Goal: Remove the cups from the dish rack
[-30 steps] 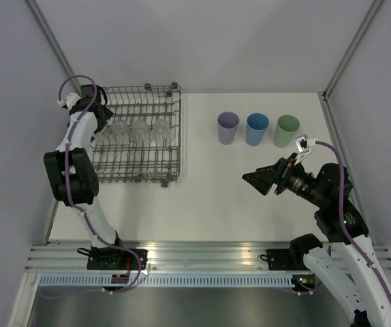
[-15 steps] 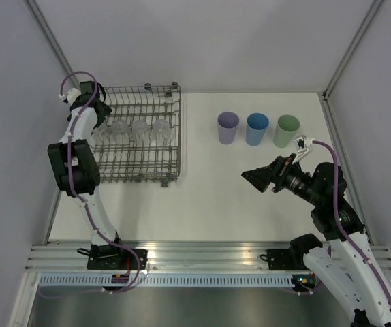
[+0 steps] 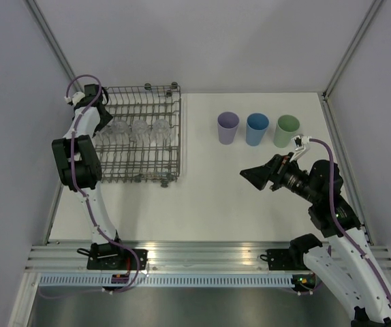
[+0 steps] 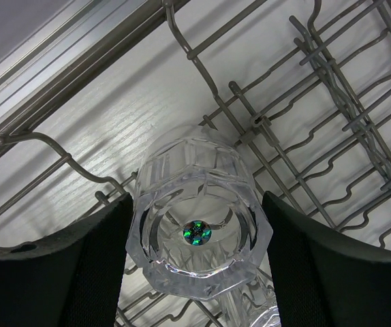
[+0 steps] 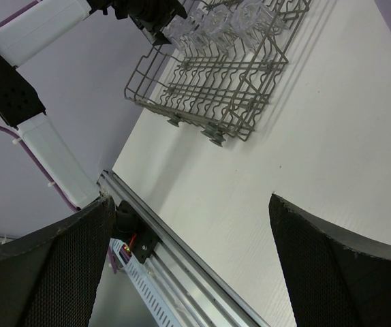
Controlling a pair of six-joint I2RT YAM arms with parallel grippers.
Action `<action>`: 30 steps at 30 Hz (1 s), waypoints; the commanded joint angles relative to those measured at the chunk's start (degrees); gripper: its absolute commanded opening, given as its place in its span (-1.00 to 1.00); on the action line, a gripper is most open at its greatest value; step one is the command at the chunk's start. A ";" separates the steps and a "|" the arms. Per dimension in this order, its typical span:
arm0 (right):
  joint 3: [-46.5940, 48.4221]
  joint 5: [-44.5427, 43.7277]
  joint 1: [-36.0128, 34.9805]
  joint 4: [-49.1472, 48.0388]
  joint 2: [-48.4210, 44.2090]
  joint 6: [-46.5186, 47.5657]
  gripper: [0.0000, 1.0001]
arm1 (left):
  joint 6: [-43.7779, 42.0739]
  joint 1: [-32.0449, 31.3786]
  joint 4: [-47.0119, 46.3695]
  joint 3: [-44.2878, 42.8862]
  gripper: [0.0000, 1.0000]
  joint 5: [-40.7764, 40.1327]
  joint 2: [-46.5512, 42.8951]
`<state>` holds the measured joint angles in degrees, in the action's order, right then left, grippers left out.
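The grey wire dish rack (image 3: 176, 139) sits at the table's far left. A row of clear cups (image 3: 139, 129) stands upside down in it. My left gripper (image 3: 104, 121) reaches into the rack's left end. In the left wrist view, the left gripper (image 4: 197, 231) has a black finger (image 4: 93, 272) pressed against each side of a clear faceted cup (image 4: 195, 204), so it is shut on it. Lilac (image 3: 227, 127), blue (image 3: 257, 129) and green (image 3: 286, 131) cups stand on the table at the right. My right gripper (image 3: 253, 178) hovers open and empty in front of them.
In the right wrist view the rack (image 5: 209, 88) and the left arm (image 5: 52, 153) lie far off, past bare white table. The aluminium rail (image 3: 195, 255) runs along the near edge. Grey walls close in the left, back and right sides.
My left gripper's jaws have closed from wide open onto the leftmost clear cup, and the left arm has shifted slightly. The right gripper has crept a little left.
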<state>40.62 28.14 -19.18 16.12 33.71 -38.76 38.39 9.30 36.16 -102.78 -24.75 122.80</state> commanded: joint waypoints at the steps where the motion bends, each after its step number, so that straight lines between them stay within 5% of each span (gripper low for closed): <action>1: 0.25 -0.63 -0.24 -2.85 0.30 0.62 0.96 | -1.65 0.28 0.40 -2.16 0.11 -0.47 -1.59; 6: 0.25 -0.45 -0.16 -3.55 0.21 0.18 0.96 | -2.09 0.28 0.58 -2.16 -0.26 -0.82 -4.06; 11: -0.02 -0.46 -0.24 -3.64 0.21 0.09 0.96 | -1.21 0.28 0.75 -1.19 -0.87 -0.12 -7.48; 20: 0.07 -0.11 -0.24 -3.46 -0.40 0.09 0.96 | -0.42 0.28 0.93 2.58 -0.95 3.30 -12.31; 30: -0.72 2.26 -0.16 -5.40 0.39 -0.35 0.95 | -0.59 0.37 -2.85 14.53 -0.95 8.06 -29.72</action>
<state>40.34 28.69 -19.18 13.69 33.89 -38.81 38.11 9.30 37.12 -89.06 -17.65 100.20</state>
